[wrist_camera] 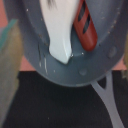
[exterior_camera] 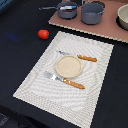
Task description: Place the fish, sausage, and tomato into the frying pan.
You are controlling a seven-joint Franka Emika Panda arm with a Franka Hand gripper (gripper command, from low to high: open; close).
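Note:
The frying pan (exterior_camera: 66,10) stands at the back on a pink-brown board, its thin handle (exterior_camera: 47,8) pointing to the exterior view's left. In the wrist view the pan (wrist_camera: 65,72) fills the frame from close above. The white fish (wrist_camera: 62,30) lies in it, and the dark red ribbed sausage (wrist_camera: 86,27) lies beside it, touching it. The fish shows in the exterior view (exterior_camera: 66,7) as a white and blue streak in the pan. The red tomato (exterior_camera: 43,34) sits on the dark table, near the placemat's far corner. No gripper fingers show in the exterior view.
A deeper grey pot (exterior_camera: 92,12) stands beside the pan on the board (exterior_camera: 100,27). A beige bowl (exterior_camera: 123,17) is at the exterior view's right edge. A woven placemat (exterior_camera: 35,82) holds a wooden plate (exterior_camera: 68,66), a knife (exterior_camera: 82,57) and a fork (exterior_camera: 65,81).

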